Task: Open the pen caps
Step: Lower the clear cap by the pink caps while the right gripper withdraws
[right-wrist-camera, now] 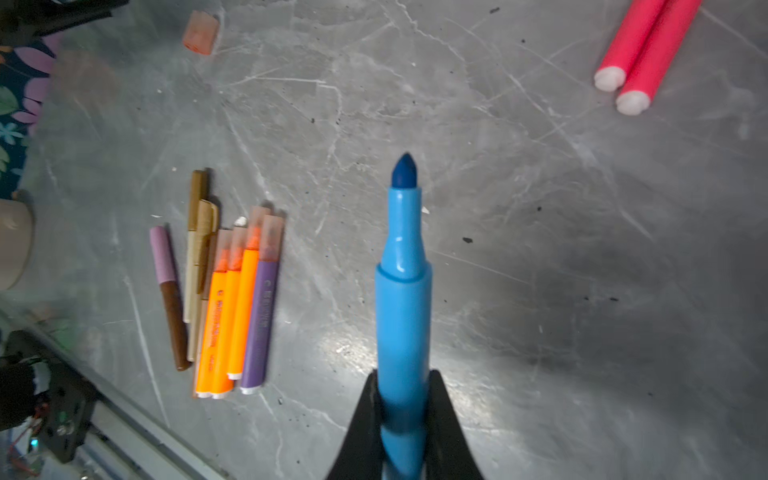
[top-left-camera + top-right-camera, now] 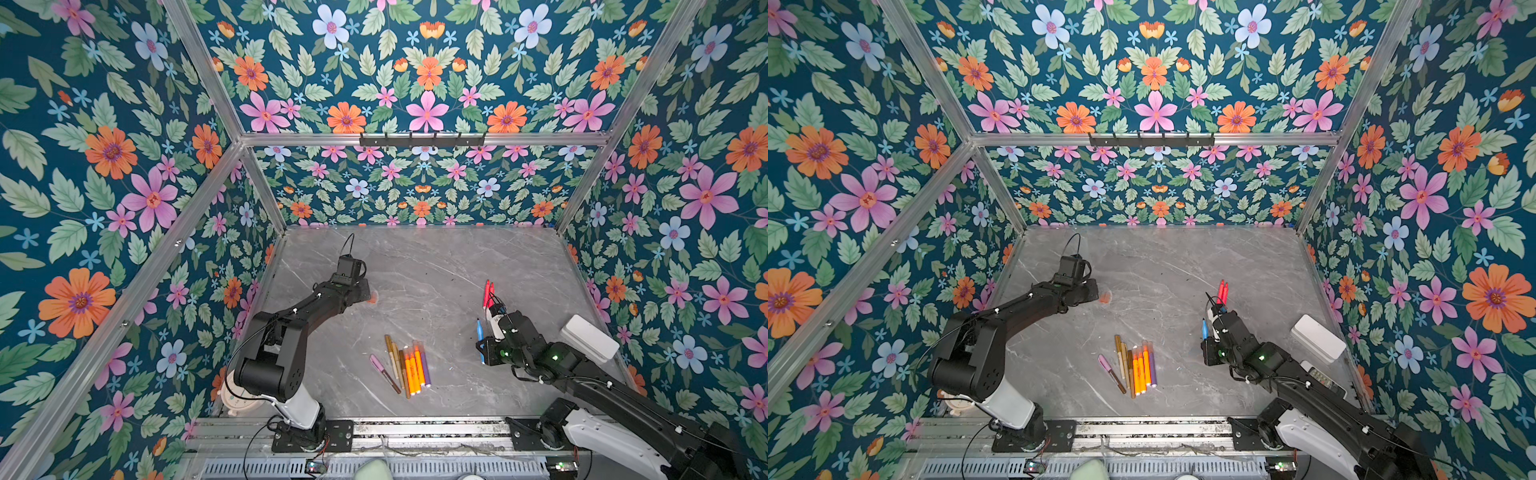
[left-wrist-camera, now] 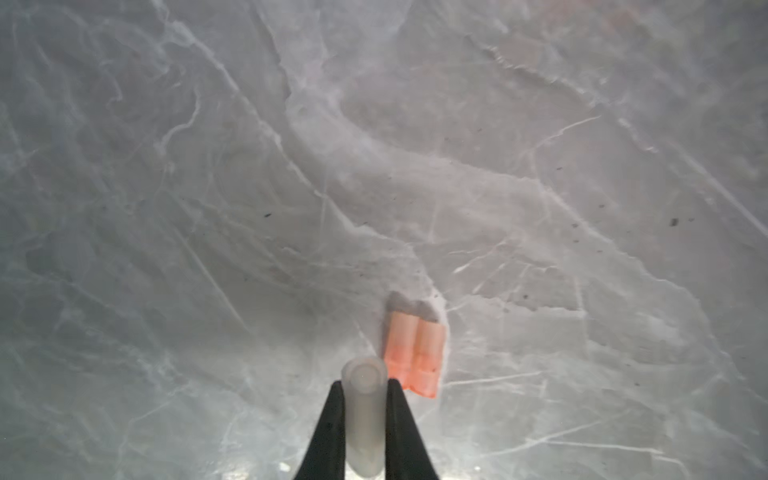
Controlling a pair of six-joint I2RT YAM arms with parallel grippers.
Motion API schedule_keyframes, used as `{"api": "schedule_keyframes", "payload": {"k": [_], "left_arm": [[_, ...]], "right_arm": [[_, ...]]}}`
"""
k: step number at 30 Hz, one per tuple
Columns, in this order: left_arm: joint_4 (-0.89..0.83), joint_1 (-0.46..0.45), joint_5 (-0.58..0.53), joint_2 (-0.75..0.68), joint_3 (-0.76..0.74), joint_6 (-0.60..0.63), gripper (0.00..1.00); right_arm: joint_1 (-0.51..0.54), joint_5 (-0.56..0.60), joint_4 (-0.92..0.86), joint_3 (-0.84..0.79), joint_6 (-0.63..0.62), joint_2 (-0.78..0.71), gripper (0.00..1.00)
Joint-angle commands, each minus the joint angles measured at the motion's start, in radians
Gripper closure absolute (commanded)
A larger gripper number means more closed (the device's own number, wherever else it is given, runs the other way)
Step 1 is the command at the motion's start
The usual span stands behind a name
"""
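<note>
**Blue pen uncapped: caps collect left, barrels right**

Left wrist view: a pale translucent cap (image 3: 365, 409) is nearest the lens. The left jaws are closed on it, and its open mouth faces away. It sits just beside two orange caps (image 3: 414, 357), which lie side by side on the grey worktop (image 3: 540, 187). I cannot tell whether it touches them or the surface. Judgement: it is held low here so it can be set down with the other loose caps, keeping them in one spot.

Right wrist view: the right jaws are closed on the barrel of the blue pen (image 1: 403, 299). Its felt tip is bare and points away. Judgement: a grip low on the barrel leaves the tip end free for the other arm to pull.

Two red pens (image 1: 640, 54) lie together near the blue pen, well apart from the caps. This is probably the place for finished barrels.

In a top view, the remaining pens (image 2: 405, 365) lie bunched between the arms with their caps on: orange, purple, gold, and a brown one with a pink cap. These are the work left to do.

A white box (image 2: 589, 336) sits at the right edge and plays no part.
</note>
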Motion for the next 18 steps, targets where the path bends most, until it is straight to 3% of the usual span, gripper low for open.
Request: {"api": "schedule_keyframes", "payload": {"k": [1, 18], "left_arm": [[-0.006, 0.005, -0.064, 0.013, 0.009, 0.028, 1.0], [-0.014, 0.014, 0.01, 0.162, 0.099, 0.057, 1.0]], "right_arm": [[0.0, 0.023, -0.023, -0.015, -0.03, -0.016, 1.0], [-0.003, 0.052, -0.005, -0.036, -0.019, -0.037, 1.0]]}}
